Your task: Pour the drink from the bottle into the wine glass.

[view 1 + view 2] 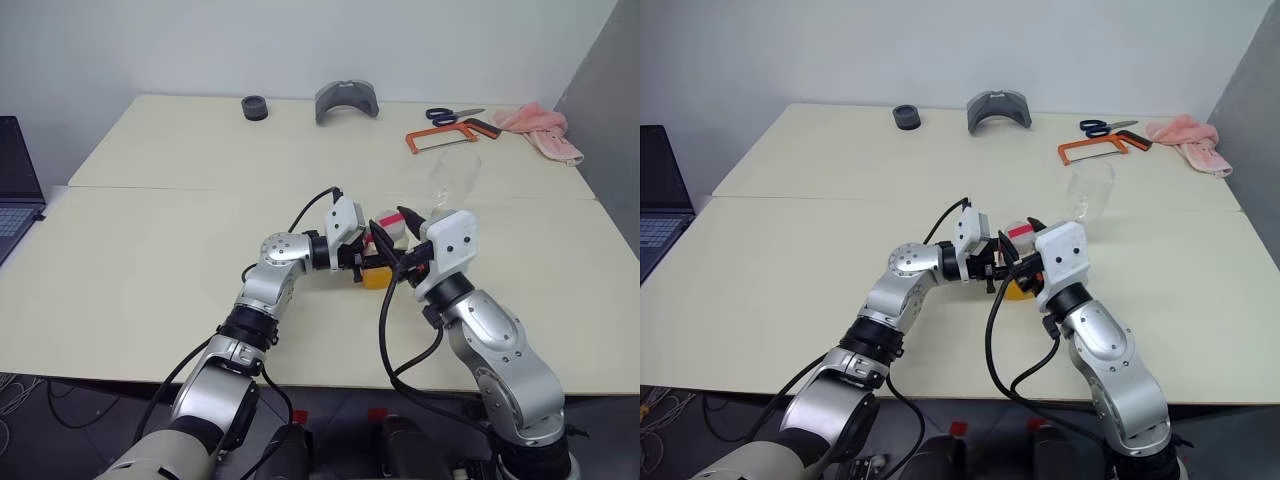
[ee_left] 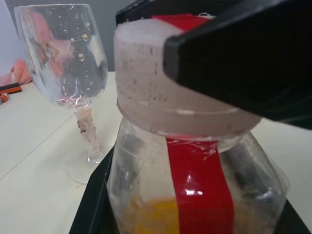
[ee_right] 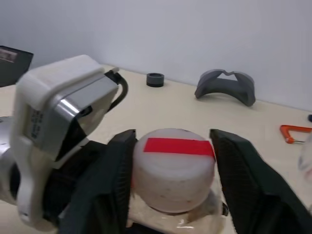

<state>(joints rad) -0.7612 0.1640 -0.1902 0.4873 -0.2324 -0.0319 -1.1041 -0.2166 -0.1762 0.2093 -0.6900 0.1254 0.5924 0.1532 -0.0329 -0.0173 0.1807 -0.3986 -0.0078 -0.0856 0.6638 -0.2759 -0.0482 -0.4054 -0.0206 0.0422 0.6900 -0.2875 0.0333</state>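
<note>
Matte beige table [image 1: 150, 260]; left jaws clamping ribbed-capped plastic bottle [image 2: 195, 161], right jaws astride cap.

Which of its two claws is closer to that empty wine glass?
Right. The right gripper straddles the bottle's cap, on the wine glass side; the left gripper holds the bottle from farther off.

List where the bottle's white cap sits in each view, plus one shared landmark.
Left eye view: cap centre, between both grippers.
Right eye view: cap centre.
Left wrist view: cap upper middle.
Right wrist view: cap lower centre.
Landmark: wine glass.
</note>
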